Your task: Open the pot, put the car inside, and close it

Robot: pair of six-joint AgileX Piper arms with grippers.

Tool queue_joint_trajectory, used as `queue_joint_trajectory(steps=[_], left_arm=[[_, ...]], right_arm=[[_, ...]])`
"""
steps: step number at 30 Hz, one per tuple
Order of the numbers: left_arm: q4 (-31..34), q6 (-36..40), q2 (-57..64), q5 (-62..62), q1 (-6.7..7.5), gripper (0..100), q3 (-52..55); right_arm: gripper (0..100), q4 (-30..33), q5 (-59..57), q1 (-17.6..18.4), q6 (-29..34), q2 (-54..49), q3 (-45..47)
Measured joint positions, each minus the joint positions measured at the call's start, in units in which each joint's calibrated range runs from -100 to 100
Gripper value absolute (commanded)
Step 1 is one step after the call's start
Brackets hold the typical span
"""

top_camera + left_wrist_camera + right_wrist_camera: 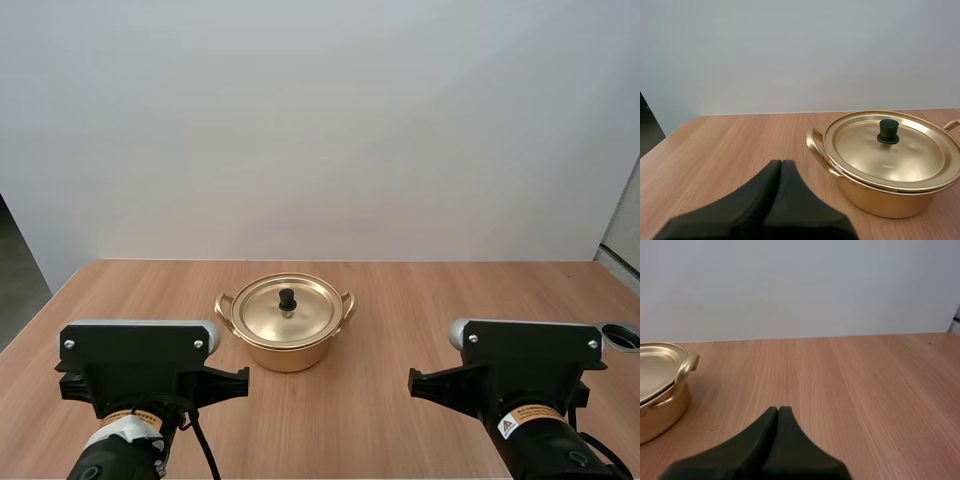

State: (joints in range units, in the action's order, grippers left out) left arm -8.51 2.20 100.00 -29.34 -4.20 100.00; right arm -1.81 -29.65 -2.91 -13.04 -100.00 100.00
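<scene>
Wooden table (400,300), lidded pot (287,325); both grippers closed, empty.

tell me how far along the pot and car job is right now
The lid sits on the gold pot at mid-table, knob up. No car lies on the table. Both the left gripper and the right gripper are shut on nothing, back from the pot. This fits either a closed pot with the car already inside, or one yet to be opened with the car out of sight; the pictures cannot settle which.

The lid (287,310) hides the pot (290,350) interior (contents untellable).
</scene>
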Motion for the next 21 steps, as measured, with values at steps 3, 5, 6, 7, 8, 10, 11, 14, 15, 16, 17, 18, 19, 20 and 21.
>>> queue_joint_trajectory(steps=[3,5,6,7,8,10,11,14,15,16,17,18,19,20,21], left_arm=[[0.00,0.00,0.00,0.00,0.00,0,0.00],[0.00,0.00,0.00,0.00,0.00,0,0.00],[0.00,0.00,0.00,0.00,0.00,0,0.00],[0.00,0.00,0.00,0.00,0.00,0,0.00],[0.00,0.00,0.00,0.00,0.00,0,0.00],[0.00,0.00,0.00,0.00,0.00,0,0.00],[0.00,0.00,0.00,0.00,0.00,0,0.00],[0.00,0.00,0.00,0.00,0.00,0,0.00],[0.00,0.00,0.00,0.00,0.00,0,0.00],[0.00,0.00,0.00,0.00,0.00,0,0.00],[0.00,0.00,0.00,0.00,0.00,0,0.00],[0.00,0.00,0.00,0.00,0.00,0,0.00],[0.00,0.00,0.00,0.00,0.00,0,0.00],[0.00,0.00,0.00,0.00,0.00,0,0.00],[0.00,0.00,0.00,0.00,0.00,0,0.00]], right_arm=[[0,0.00,0.67,0.00,0.00,0.00,0.00],[0,0.00,0.67,0.00,0.00,0.00,0.00],[0,0.00,0.67,0.00,0.00,0.00,0.00],[0,0.00,0.67,0.00,0.00,0.00,0.00],[0,0.00,0.67,0.00,0.00,0.00,0.00],[0,0.00,0.67,0.00,0.00,0.00,0.00],[0,0.00,0.67,0.00,0.00,0.00,0.00],[0,0.00,0.67,0.00,0.00,0.00,0.00],[0,0.00,0.67,0.00,0.00,0.00,0.00],[0,0.00,0.67,0.00,0.00,0.00,0.00],[0,0.00,0.67,0.00,0.00,0.00,0.00],[0,0.00,0.67,0.00,0.00,0.00,0.00],[0,0.00,0.67,0.00,0.00,0.00,0.00],[0,0.00,0.67,0.00,0.00,0.00,0.00],[0,0.00,0.67,0.00,0.00,0.00,0.00]])
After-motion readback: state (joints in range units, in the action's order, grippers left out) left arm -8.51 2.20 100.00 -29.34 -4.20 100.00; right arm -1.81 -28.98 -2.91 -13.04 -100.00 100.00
